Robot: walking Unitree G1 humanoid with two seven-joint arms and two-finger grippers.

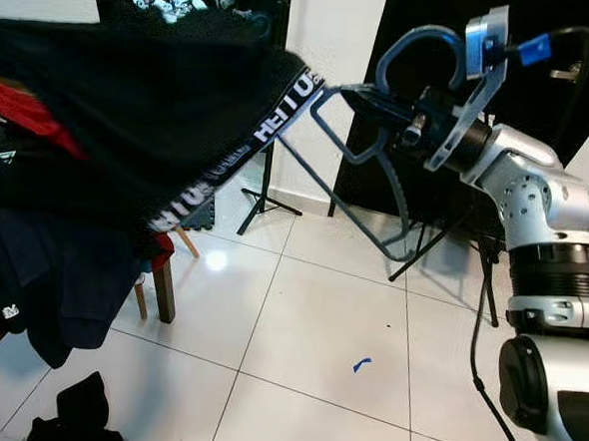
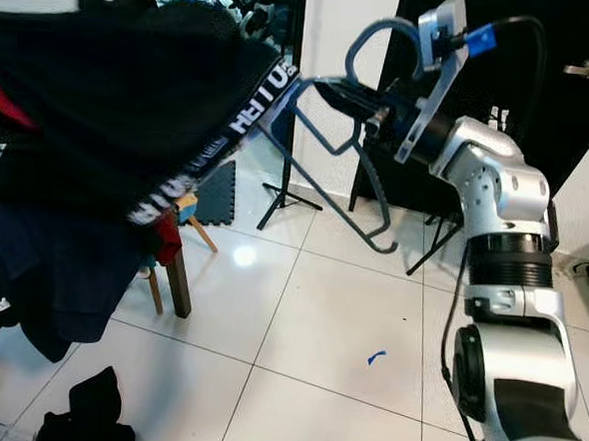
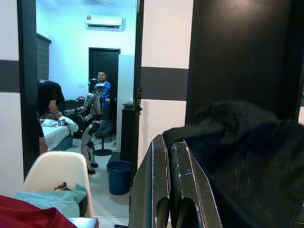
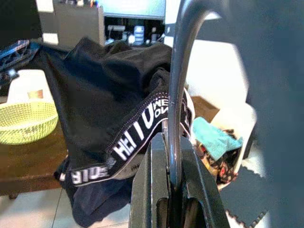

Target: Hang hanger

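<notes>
My right gripper (image 1: 367, 102) is raised high at the right and is shut on a blue-grey plastic hanger (image 1: 345, 206). In the right wrist view the hanger (image 4: 176, 85) runs up between the shut fingers (image 4: 149, 171). A black garment (image 1: 132, 101) with a white lettered band hangs up at the left, its band end touching the hanger's far corner. In the left wrist view my left gripper (image 3: 167, 142) is shut, with the black garment (image 3: 237, 156) bunched at its tips.
Red and dark blue clothes (image 1: 42, 255) hang below the garment over a wooden table (image 1: 163, 290). A black cloth (image 1: 83, 408) and a blue scrap (image 1: 362, 365) lie on the white tiles. A tripod stand (image 1: 264, 194) and a black door (image 1: 583, 78) stand behind. A yellow basket (image 4: 23, 121) sits on the brown table.
</notes>
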